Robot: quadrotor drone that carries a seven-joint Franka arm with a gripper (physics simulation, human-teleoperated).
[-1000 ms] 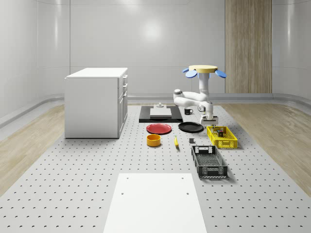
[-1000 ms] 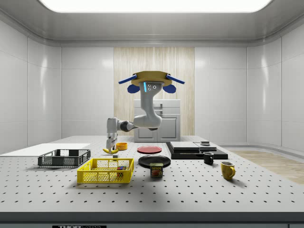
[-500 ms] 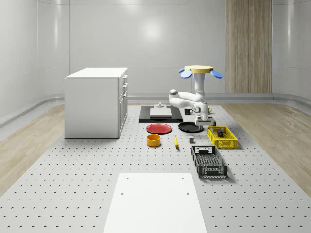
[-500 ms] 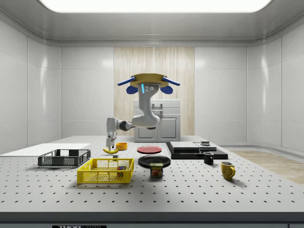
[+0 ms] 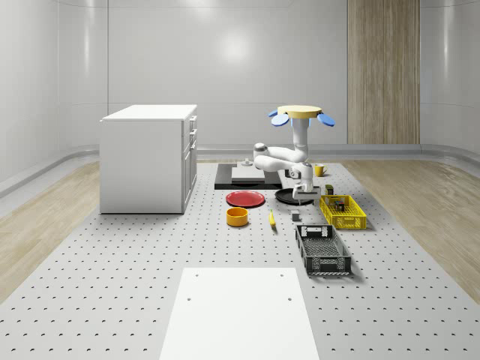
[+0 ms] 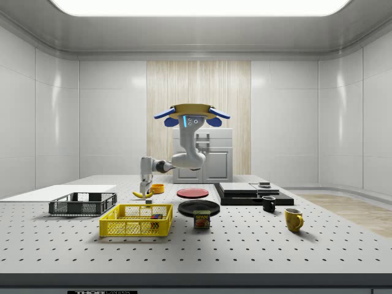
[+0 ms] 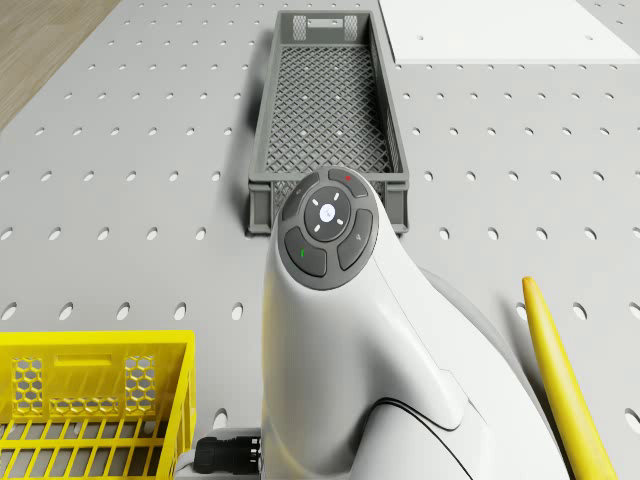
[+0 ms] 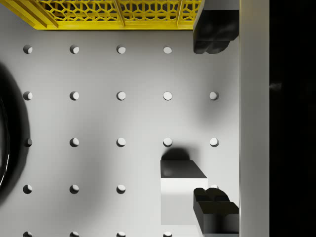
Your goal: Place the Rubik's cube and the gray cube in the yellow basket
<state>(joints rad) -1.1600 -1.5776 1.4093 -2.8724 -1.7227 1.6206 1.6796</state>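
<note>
From my station I judge the job about half done. The Rubik's cube [image 6: 157,215] lies inside the yellow basket [image 5: 343,212], at the end nearer the black plate [image 5: 294,196], so that item needs nothing more from me.

The gray cube [image 8: 181,196] is the part left. It sits on the perforated table [image 5: 150,255], outside the basket and a short way from its long wall, on the side facing the banana [image 5: 271,218].

The drone [image 5: 300,114] hovers beside the basket, roughly above the black plate, with the arm reaching down toward the table between plate and basket. The gripper [image 8: 216,121] hangs over bare table just outside the basket wall. Its fingers [image 8: 213,30] are spread wide and hold nothing. In the wrist view one fingertip lies close to the basket's edge, and the other overlaps a corner of the gray cube. So the cube is not centred between the pads; the gripper is nearer the basket than the cube is.

What I reckon is left:
- shift away from the basket until the cube lies midway between the fingers
- descend and close on it
- carry it over the basket wall
- let it go beside the Rubik's cube
</note>
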